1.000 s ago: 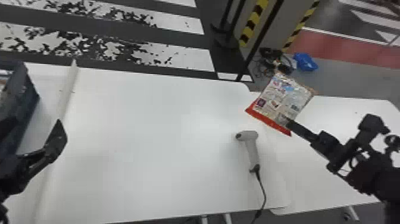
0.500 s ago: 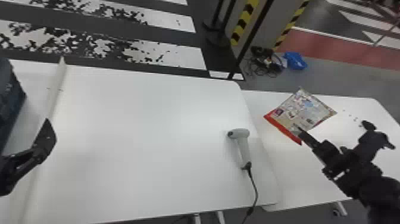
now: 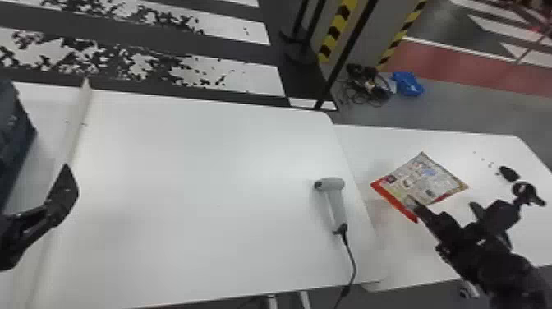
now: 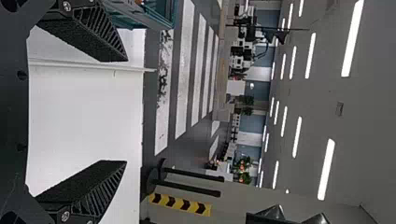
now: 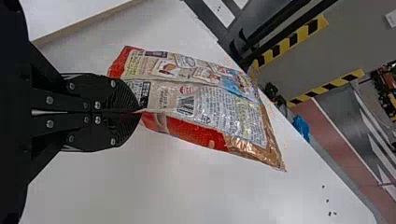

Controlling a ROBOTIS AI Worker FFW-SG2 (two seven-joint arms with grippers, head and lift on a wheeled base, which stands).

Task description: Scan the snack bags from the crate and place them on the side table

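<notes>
Right end effector (image 3: 414, 203) with one bag (image 3: 423, 181)

In the head view, the left arm (image 3: 16, 236) is seen at the left edge, and its left hand (image 3: 61, 197) is tipped up and away. In the left wrist view, its two black fingers (image 4: 88, 189) are spread wide apart. The right arm (image 3: 499, 263) is stretched in from the bottom right corner, and its right hand (image 3: 415, 204) is pointed forward and left. In the right wrist view, its fingers (image 5: 122, 99) are pinched together.
</notes>
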